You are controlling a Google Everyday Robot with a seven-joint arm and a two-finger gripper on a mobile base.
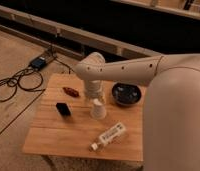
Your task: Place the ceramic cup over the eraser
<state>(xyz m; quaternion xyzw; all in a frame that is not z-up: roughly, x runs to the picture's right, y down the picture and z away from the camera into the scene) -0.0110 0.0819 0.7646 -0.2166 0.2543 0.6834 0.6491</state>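
Camera view:
- Small white-cream tapered ceramic cup (98, 110): mid wooden table (53, 135); probably light, rigid, slippery, chippable; take across its sides.
- Small black rectangular eraser (63, 108): 9 o'clock of cup, apart.
- Gripper (95, 99): 12 o'clock, just over cup, jaws spread.

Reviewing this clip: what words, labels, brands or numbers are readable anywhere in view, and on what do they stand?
No text here is legible.
On the bottle lying on the table: a white label with dark marks, too blurred to read.
On the cup, eraser and bowl: no markings seen.
On the end effector, just above the cup: none seen.
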